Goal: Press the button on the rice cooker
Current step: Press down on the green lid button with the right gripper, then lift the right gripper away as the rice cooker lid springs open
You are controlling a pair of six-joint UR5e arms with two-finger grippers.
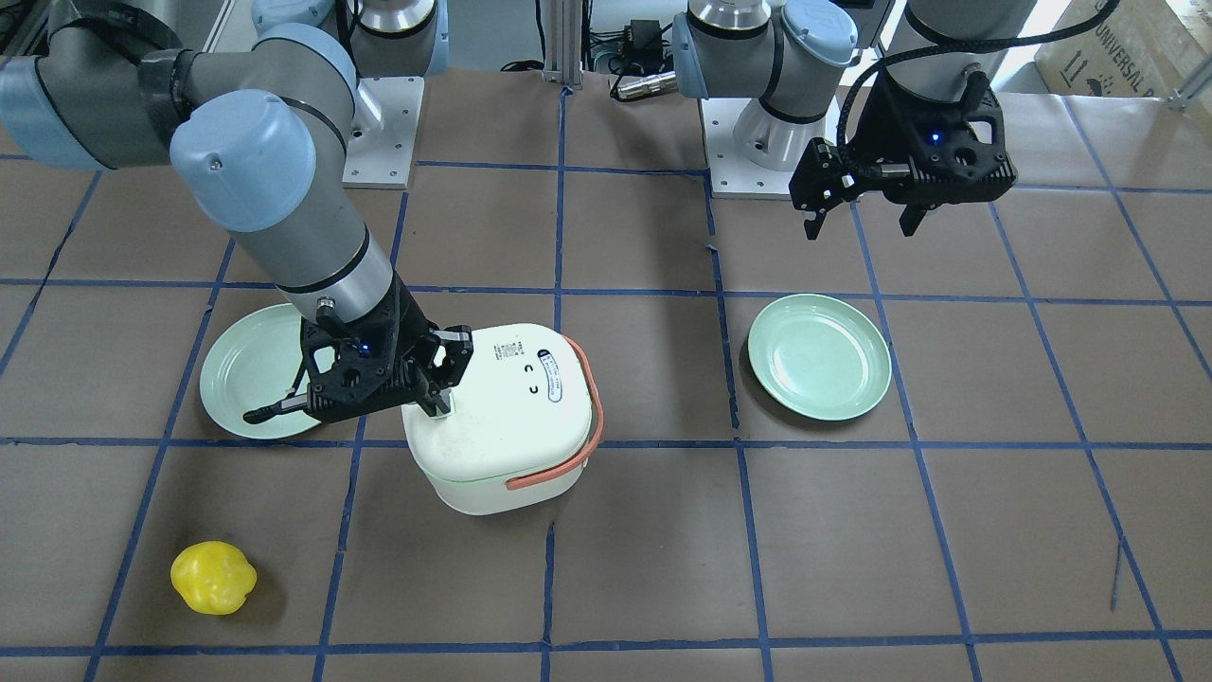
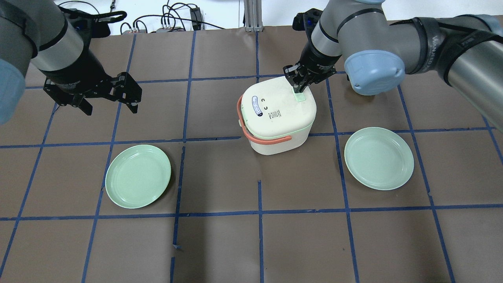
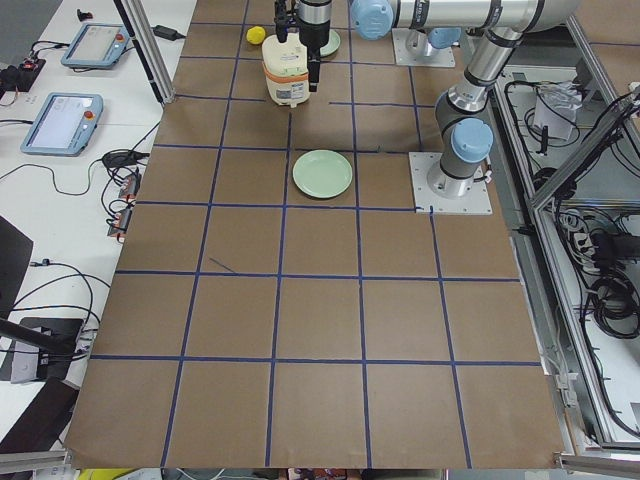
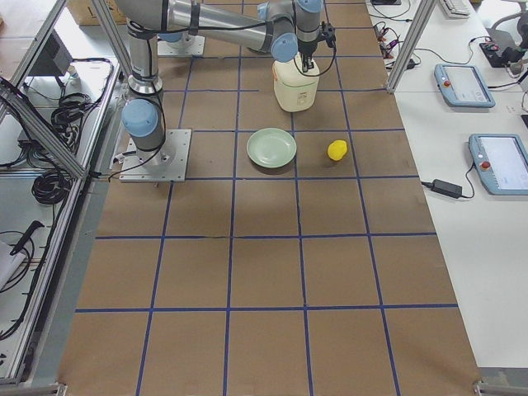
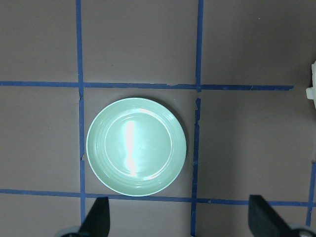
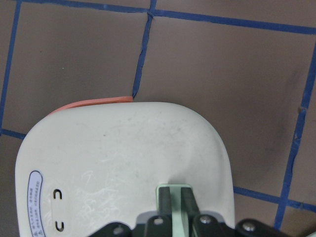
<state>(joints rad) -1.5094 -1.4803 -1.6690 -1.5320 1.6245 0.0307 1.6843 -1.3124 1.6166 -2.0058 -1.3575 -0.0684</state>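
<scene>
The white rice cooker (image 1: 516, 426) with a salmon handle stands mid-table; it also shows in the overhead view (image 2: 275, 118). Its pale green button (image 6: 174, 189) sits at the lid's edge (image 2: 301, 96). My right gripper (image 6: 175, 201) is shut, and its fingertips rest together on the button (image 1: 441, 403), (image 2: 296, 87). My left gripper (image 2: 111, 107) is open and empty. It hangs above the table away from the cooker (image 1: 862, 225), with its fingers spread at the bottom of the left wrist view (image 5: 180, 217).
One green plate (image 2: 138, 175) lies under my left gripper (image 5: 136, 146), (image 1: 820, 355). A second green plate (image 2: 379, 158) lies beside the cooker under the right arm (image 1: 248, 384). A yellow object (image 1: 213, 577) lies near the operators' edge (image 4: 337, 149).
</scene>
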